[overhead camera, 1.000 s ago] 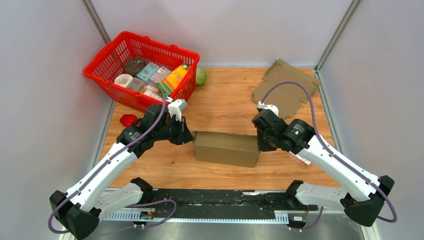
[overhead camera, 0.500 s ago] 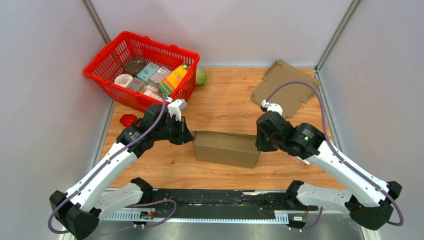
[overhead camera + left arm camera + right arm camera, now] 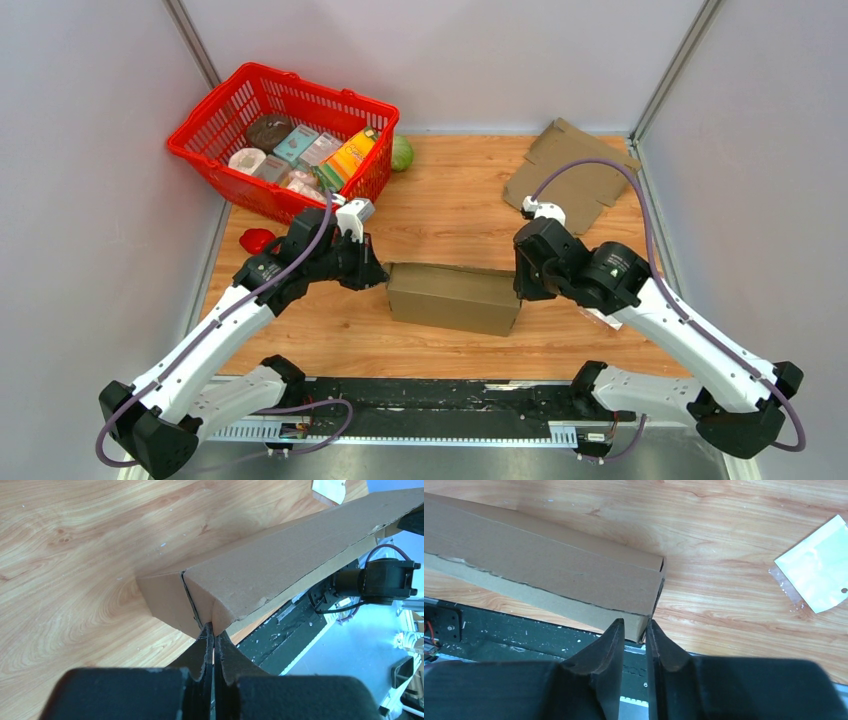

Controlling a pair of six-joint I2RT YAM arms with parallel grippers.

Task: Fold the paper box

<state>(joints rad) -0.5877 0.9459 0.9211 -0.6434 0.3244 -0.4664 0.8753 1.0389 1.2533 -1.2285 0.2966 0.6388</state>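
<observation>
Table point(image 3: 450, 210) first: wood, with the red basket point(image 3: 215, 115) of groceries at its far left corner and a flat cardboard sheet point(image 3: 570, 175) at its far right. Neither matters to me just now.

Between my two arms, near the front edge, lies the paper box point(image 3: 455, 297), long and low, its body already squared up into a tube. I judge the work has come down to the ends.

My left claw point(image 3: 378, 275) is pressed together, nothing between the fingers, and its tips touch the box's left end where the two end panels meet at a seam. It looks to be bracing or pushing that end in.

My right claw point(image 3: 635, 627) stands slightly apart, a narrow gap only, with the near corner of the box's right end at the mouth of that gap. Whether my pads touch the card I cannot tell. That right end looks open at its edge.

Next, I think, comes closing on that end flap or nudging it inward, while my left holds firm so the box does not slide. A small plastic bag point(image 3: 819, 577) lies well clear on my right.
</observation>
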